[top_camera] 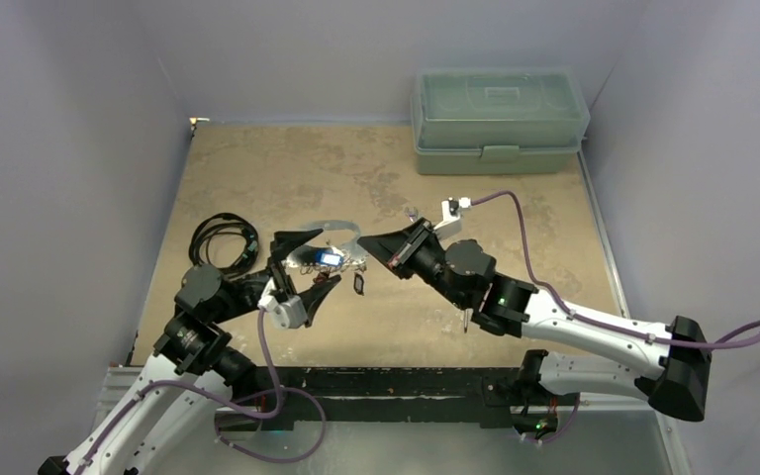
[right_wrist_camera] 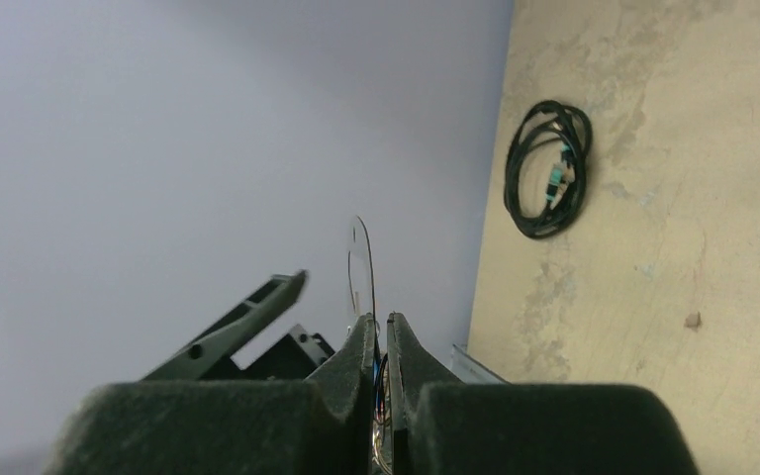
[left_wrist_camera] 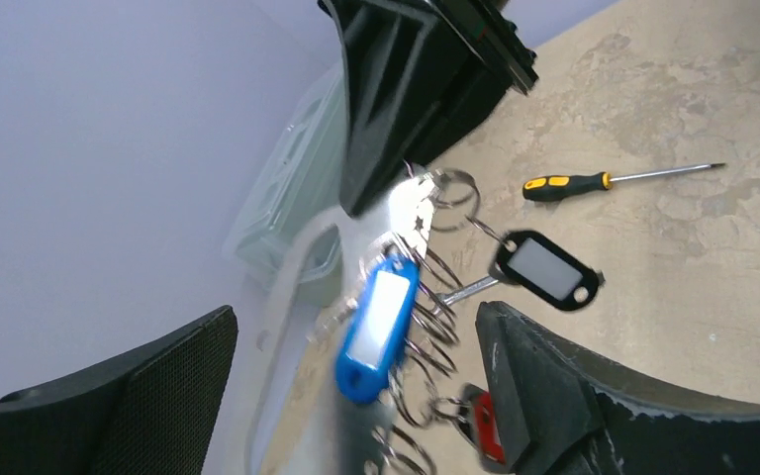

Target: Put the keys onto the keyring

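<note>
The keyring (top_camera: 337,230), a flat grey metal holder, is held up above the table. My right gripper (top_camera: 368,243) is shut on its edge; in the right wrist view the plate shows edge-on (right_wrist_camera: 370,265) between the closed jaws (right_wrist_camera: 381,327). A blue-headed key (left_wrist_camera: 376,325) hangs on a clip of the keyring (left_wrist_camera: 292,287). A red-headed key (left_wrist_camera: 487,427) hangs lower on the rings. A black-headed key (left_wrist_camera: 549,269) hangs from a ring of the keyring. My left gripper (left_wrist_camera: 356,396) is open, its fingers either side of the blue key and apart from it; in the top view it (top_camera: 307,267) sits left of the keyring.
A yellow-and-black screwdriver (left_wrist_camera: 604,180) lies on the table beyond the black key. A coiled black cable (top_camera: 223,237) lies at the left, also in the right wrist view (right_wrist_camera: 549,168). A green lidded box (top_camera: 500,119) stands at the back right. Grey walls enclose the table.
</note>
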Motion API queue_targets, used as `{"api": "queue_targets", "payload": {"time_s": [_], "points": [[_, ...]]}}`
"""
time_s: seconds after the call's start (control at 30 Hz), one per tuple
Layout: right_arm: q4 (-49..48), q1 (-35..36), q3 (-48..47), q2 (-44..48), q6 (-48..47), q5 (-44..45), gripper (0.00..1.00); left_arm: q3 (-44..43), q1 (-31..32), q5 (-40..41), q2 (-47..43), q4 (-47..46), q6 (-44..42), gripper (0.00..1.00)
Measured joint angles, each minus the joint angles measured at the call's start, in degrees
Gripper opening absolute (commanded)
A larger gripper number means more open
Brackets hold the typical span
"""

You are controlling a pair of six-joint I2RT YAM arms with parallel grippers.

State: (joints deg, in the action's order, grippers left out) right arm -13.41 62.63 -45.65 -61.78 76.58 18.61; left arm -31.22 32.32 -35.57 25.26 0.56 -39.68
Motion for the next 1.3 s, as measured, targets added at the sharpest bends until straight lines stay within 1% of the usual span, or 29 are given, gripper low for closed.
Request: {"api": "queue_targets", "payload": {"time_s": [0.23, 0.33, 0.43, 0.53, 0.67, 0.8, 0.87, 0.97, 1.1, 1.23, 1.27, 1.3], "points": [[-3.34, 0.0, 1.77, 6.45, -5.77, 3.43, 0.0, -1.22, 0.39, -0.96, -0.17, 5.11, 0.26, 0.97], [-8.02, 0.0, 4.68, 8.66, -11.78, 5.31, 0.0, -2.54, 0.48, -2.62, -0.39, 5.84, 3.41, 0.98], [-14.84, 0.0, 8.46, 10.14, -18.67, 7.26, 0.0, -3.87, 0.48, -4.76, 0.15, 5.97, 9.29, 0.99], [-23.61, 0.0, 12.61, 10.4, -26.75, 8.28, 0.0, -5.86, 0.48, -5.64, 2.71, 5.29, 18.18, 0.99], [-35.95, 0.0, 18.1, 9.77, -35.74, 9.01, 0.0, -9.25, 0.48, -3.69, 7.8, 3.45, 32.06, 0.99], [-43.78, 0.0, 20.46, 8.79, -41.27, 8.79, 0.0, -10.93, 0.48, -1.66, 10.19, 3.41, 39.8, 0.99], [-46.58, 0.0, 20.92, 8.87, -43.8, 8.11, 0.0, -12.5, 0.48, -0.5, 10.82, 5.11, 40.76, 0.99], [-50.14, 0.0, 21.64, 9.66, -47.89, 5.6, 0.0, -17.38, 0.48, 0.94, 11.72, 8.72, 40.5, 0.99], [-53.72, 0.0, 24.83, 12.48, -53.11, 1.07, 0.0, -26.49, 0.48, 1.05, 15.08, 14.71, 37.51, 0.99], [-54.84, 0.0, 27.61, 15.43, -56.35, -2.86, 0.0, -31.5, 0.48, 1.09, 18.75, 18.38, 35.28, 0.99], [-54.8, 0.0, 27.85, 16.09, -56.94, -3.69, 0.0, -31.78, 0.48, 1.03, 19.37, 18.75, 34.86, 0.97], [-54.84, 0.0, 28.06, 16.72, -57.42, -4.63, 0.0, -31.98, 0.48, 0.68, 20.13, 19.26, 34.42, 0.93]]}}
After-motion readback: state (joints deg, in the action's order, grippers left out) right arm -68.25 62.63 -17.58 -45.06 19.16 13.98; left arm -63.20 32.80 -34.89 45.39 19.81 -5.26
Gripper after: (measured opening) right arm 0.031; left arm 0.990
